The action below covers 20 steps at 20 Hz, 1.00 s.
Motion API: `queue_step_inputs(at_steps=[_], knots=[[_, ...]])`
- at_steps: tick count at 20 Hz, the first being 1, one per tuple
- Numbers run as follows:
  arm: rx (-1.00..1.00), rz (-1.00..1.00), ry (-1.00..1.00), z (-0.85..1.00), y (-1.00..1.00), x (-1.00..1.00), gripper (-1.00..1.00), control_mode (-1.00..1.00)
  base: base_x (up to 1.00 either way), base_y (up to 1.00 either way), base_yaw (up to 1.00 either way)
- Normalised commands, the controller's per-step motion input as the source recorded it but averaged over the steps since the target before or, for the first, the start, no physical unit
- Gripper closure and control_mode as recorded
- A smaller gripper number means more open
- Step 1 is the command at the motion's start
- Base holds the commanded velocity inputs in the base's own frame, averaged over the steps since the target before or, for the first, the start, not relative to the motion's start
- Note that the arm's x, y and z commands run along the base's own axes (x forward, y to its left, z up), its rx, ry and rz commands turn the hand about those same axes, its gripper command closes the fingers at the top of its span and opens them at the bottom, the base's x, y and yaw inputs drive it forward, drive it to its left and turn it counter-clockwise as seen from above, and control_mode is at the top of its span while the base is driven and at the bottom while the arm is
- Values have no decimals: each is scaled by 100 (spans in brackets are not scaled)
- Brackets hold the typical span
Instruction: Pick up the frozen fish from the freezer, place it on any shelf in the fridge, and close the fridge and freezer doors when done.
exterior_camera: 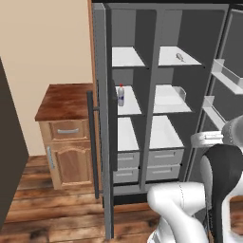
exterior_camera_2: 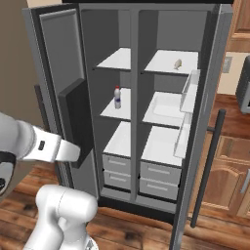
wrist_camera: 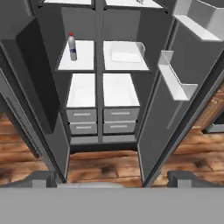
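Both doors of the tall grey unit stand wide open. The frozen fish (exterior_camera: 181, 57) (exterior_camera_2: 177, 64), a tiny grey-tan lump, lies on the top white shelf (exterior_camera: 190, 61) (exterior_camera_2: 163, 63) of the fridge (exterior_camera: 175, 28), the wider right compartment. The freezer (exterior_camera: 124, 28) (exterior_camera_2: 105, 29) on the left holds an upright white bottle (exterior_camera: 121, 95) (exterior_camera_2: 117, 97) (wrist_camera: 72, 46) on its middle shelf. My gripper (wrist_camera: 111, 180) is open and empty, well back from the unit and facing its lower shelves and drawers. Its fingertips (wrist_camera: 41, 178) stand far apart.
The freezer door (exterior_camera_2: 63, 78), with its black dispenser panel, swings out left. The fridge door (exterior_camera: 228, 42) (wrist_camera: 183, 113), with clear bins, swings out right. A rimmed white tray shelf (exterior_camera: 171, 97) (wrist_camera: 124, 52) sits mid-fridge. A wooden cabinet (exterior_camera: 66, 137) stands left on wood flooring.
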Motion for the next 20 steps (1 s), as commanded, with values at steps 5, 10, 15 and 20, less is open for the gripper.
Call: queue_step_inputs(at_steps=[5,10,15,20], knots=[[0,0,-43,9,100,-70,-100,-100,0,0,0],[0,-4,-41,1,100,-17,-100,-100,0,0,0],[0,-11,-32,-2,100,6,-100,-100,0,0,0],[-1,-19,-17,-36,100,58,-100,-100,0,0,0]])
